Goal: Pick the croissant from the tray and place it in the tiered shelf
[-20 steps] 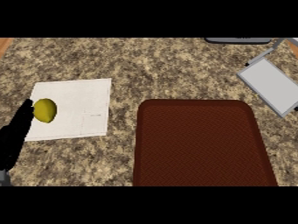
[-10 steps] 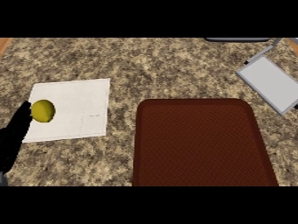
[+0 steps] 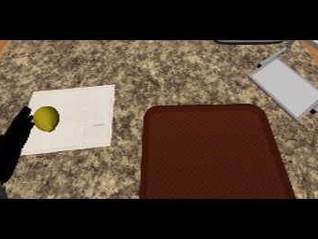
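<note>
Resting on white square tray (image 3: 86,112), yellow oval croissant (image 3: 46,118) sits at 1 o'clock of black left hand (image 3: 8,148), fingertips beside it; fingers straight, grasping nothing

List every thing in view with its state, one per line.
Left hand: open, fingers straight, tips beside the yellow item, holding nothing.
Yellow item: lying on the white board, not lifted.
White board: flat on the counter.
Brown tray: flat on the counter, nothing on it.
Grey shelf: at the right, nothing on it.
Right hand: not in view.
</note>
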Controlling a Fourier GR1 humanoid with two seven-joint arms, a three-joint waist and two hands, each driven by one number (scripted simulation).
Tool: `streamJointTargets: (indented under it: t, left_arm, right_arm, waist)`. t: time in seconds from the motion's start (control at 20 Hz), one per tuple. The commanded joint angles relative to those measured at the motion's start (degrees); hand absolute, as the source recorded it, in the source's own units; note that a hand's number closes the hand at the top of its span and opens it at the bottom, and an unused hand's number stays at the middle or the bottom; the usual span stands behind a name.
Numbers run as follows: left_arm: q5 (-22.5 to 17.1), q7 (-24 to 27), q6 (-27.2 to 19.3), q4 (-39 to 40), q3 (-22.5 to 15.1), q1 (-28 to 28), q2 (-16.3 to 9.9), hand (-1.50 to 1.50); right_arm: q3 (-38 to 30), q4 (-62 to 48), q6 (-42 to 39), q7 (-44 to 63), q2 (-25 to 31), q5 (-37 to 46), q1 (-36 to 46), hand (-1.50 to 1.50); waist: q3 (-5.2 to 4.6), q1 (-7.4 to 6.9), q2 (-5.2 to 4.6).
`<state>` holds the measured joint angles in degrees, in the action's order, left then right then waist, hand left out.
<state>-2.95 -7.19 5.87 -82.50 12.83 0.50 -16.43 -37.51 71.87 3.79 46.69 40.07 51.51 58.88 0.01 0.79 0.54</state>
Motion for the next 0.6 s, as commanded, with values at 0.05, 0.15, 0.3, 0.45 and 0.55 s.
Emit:
streamJointTargets:
  t: [0.05, 0.15, 0.3, 0.45, 0.55]
  left_arm:
    - [0.04, -1.12, -0.31, -3.01, -0.02, 3.01, 0.6, 0.0]
    - [-1.05, 2.25, 1.11, 0.91, 1.87, 4.04, -0.15, 0.0]
    - [-0.58, -0.31, -0.09, -0.42, 1.7, 1.77, -0.42, 0.0]
    - [-0.61, -0.2, -0.67, -1.76, 1.24, 3.16, 0.96, 0.0]
    - [-0.36, 0.7, -0.12, -0.54, 2.1, 4.7, -0.02, 0.0]
  right_arm:
    - [-3.09, 15.75, -9.8, 6.68, 4.18, -3.42, -6.23, -1.5]
    - [-5.77, 20.59, -14.77, 11.02, 7.57, -4.5, -5.88, -1.5]
    - [-9.01, 27.94, -23.76, 16.02, 11.09, -7.18, -7.81, -1.5]
    - [-12.41, 34.73, -33.38, 20.41, 11.84, -12.64, -8.89, -1.5]
    - [-16.33, 38.57, -37.03, 21.78, 12.78, -15.19, -10.15, -1.5]
  waist:
    - [-0.02, 0.86, 0.27]
    - [-0.11, 2.06, 0.64]
    - [-0.07, 2.84, 0.8]
    - [-0.09, 3.29, 1.13]
    - [-0.11, 3.95, 1.32]
